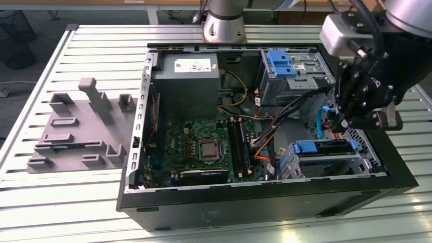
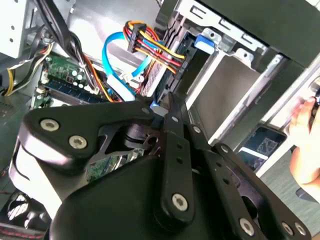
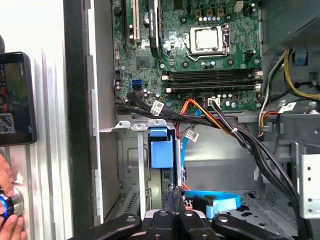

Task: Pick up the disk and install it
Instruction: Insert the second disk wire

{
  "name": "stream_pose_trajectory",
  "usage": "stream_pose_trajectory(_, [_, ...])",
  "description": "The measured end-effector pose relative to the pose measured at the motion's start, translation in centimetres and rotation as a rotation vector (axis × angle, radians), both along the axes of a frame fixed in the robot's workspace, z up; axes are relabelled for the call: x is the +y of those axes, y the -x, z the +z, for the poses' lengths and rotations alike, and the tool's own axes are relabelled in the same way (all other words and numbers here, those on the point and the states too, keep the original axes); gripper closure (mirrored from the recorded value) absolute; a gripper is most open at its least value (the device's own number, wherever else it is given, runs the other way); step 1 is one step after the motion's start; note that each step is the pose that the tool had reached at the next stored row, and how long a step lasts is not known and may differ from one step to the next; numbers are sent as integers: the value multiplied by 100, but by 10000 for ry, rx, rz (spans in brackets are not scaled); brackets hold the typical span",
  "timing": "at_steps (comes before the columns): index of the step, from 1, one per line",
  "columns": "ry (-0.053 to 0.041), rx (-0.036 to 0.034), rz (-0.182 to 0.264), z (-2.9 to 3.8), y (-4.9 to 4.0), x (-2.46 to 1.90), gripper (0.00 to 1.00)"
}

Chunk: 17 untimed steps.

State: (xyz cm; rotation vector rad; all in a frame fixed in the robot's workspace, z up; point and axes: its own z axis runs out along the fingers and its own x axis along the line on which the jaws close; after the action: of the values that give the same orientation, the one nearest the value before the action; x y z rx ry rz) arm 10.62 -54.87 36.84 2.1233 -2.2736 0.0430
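The disk (image 1: 324, 147) sits in the lower drive cage at the front of the open computer case, on the exterior view's right. Its bright blue carrier end (image 3: 161, 151) faces out of the cage. In the second wrist view the same blue end (image 2: 205, 41) shows at the cage mouth. My gripper (image 1: 337, 126) hangs just above and behind the cage, near a light blue data cable (image 3: 212, 204). Its fingers (image 2: 171, 116) are shut together, and I see nothing between them. The gripper (image 3: 174, 194) stands a short way off the carrier without touching it.
A ribbed blue latch (image 1: 282, 63) tops the upper bay. Black, orange and yellow cables (image 3: 225, 125) cross between the motherboard (image 1: 202, 147) and the cage. A person's hand (image 3: 7, 210) and a dark flat device (image 3: 16, 97) are outside the case wall. A grey fixture block (image 1: 81, 126) lies on the slatted table.
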Motion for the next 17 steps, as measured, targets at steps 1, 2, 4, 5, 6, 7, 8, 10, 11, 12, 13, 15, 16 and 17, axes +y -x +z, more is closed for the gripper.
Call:
stream_pose_trajectory(1, [1, 0, 0, 43, 0, 0, 89])
stream_pose_trajectory(2, [0, 0, 0, 88, 1, 1, 89])
stream_pose_trajectory(4, [1, 0, -1, 167, 1, 3, 89])
stream_pose_trajectory(5, [1, -1, -1, 197, 2, 5, 89])
stream_pose_trajectory(6, [0, 0, -1, 217, 2, 10, 89])
stream_pose_trajectory(7, [-2, 0, -2, 226, 3, 22, 89])
stream_pose_trajectory(8, [-1, 0, -1, 229, 5, 37, 89])
stream_pose_trajectory(10, [0, 0, -1, 231, 8, 76, 89])
stream_pose_trajectory(11, [0, 0, 0, 231, 11, 99, 89])
stream_pose_trajectory(12, [0, 0, 0, 231, 16, 117, 89])
stream_pose_trajectory(13, [-1, 0, 0, 231, 23, 137, 89])
stream_pose_trajectory(15, [0, 0, 0, 231, 40, 161, 89])
stream_pose_trajectory(16, [0, 0, 0, 231, 43, 165, 89])
stream_pose_trajectory(17, [-1, 0, 1, 231, 43, 165, 89])
